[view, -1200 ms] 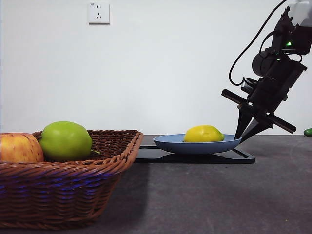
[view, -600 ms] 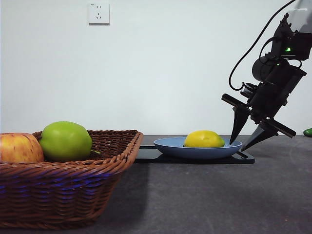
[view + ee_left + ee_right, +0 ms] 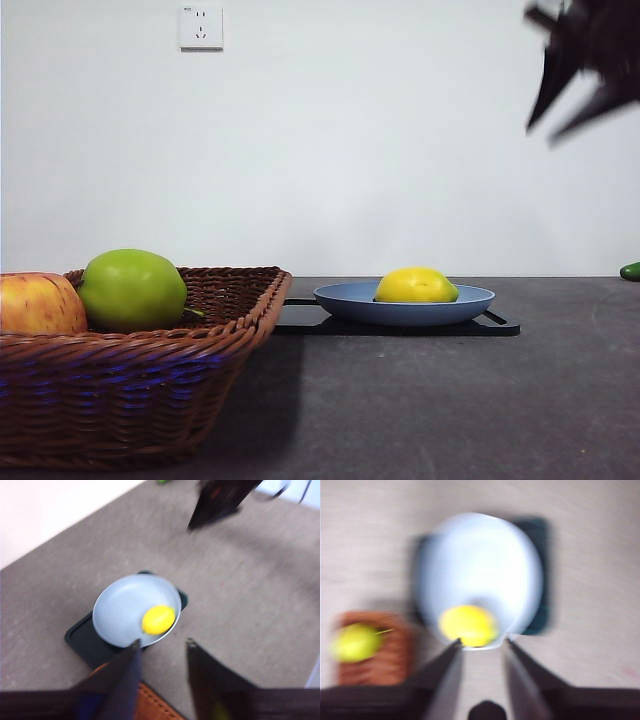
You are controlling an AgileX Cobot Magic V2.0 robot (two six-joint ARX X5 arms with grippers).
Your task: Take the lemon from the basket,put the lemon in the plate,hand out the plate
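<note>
**Lemon plated; both arms high above the plate**

Front view: the lemon [image 3: 416,285] lies in the plate [image 3: 345,297], toward the side away from the basket [image 3: 150,395], its long axis running across the picture. The plate sits on a black tray [image 3: 300,320] on the worktop [image 3: 450,400]. A green apple [image 3: 132,290] and a red-yellow apple [image 3: 38,304] lie in the basket. One gripper [image 3: 585,85] shows as a dark blur in the top corner, well above the plate and off to the side away from the basket, holding nothing.

Left wrist view: the left gripper [image 3: 162,647] hangs high, jaws apart and empty. The plate [image 3: 120,610] lies ahead of them, the lemon [image 3: 158,619] near the rim closest to the jaws. The other arm [image 3: 220,500] is a blur beyond.

Right wrist view: badly smeared, but the right gripper [image 3: 482,645] has its jaws open and empty, the lemon [image 3: 467,625] just past the tips and the plate [image 3: 485,555] stretching away beyond it. The basket [image 3: 375,650] with the green apple [image 3: 355,642] lies to one side.

Judgement: the plate has been handed out. The rim nearest the lemon faces both pairs of jaws, and the right arm is nearer
</note>
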